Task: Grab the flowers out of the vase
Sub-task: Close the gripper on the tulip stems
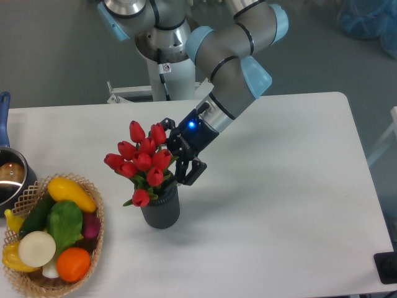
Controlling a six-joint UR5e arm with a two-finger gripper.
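Flowers (pixel 141 162) stand in our vase (pixel 161 210) near the table's left-centre, stems roughly upright, blooms leaning left. Our gripper (pixel 176 162) sits spread against their right side, gripping nothing.

We see a white surface (pixel 279 205) with rounded corners under even light. Behind it lies a grey floor (pixel 56 62), with a blue bag (pixel 366 22) at top right.

Vase (pixel 161 211) matt, ribbed; basket (pixel 93 261) woven wicker; table (pixel 279 205) smooth matt white.
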